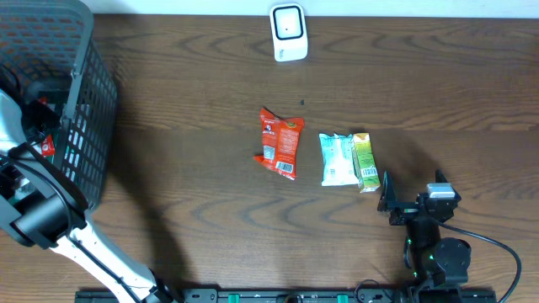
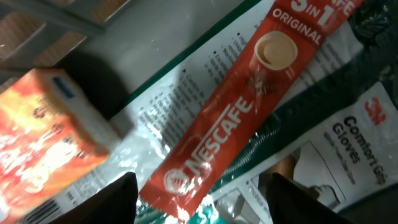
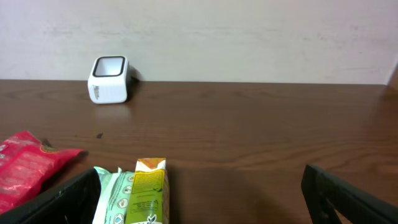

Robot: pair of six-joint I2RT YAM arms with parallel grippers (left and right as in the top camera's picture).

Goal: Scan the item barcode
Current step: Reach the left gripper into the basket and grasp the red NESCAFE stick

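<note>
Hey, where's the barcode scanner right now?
In the overhead view the white scanner stands at the far edge of the table, roughly mid-width, straight beyond the red snack packet.

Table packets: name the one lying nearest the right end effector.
The green carton, rightmost of the three and just ahead of the right end effector. The pale pouch sits beside it, and the red packet lies farther left.

Toward the robot from the scanner the table lies bare as far as a row of obstacles: red packet, pale pouch, green carton. Far to the scanner's left, the basket walls that side
</note>
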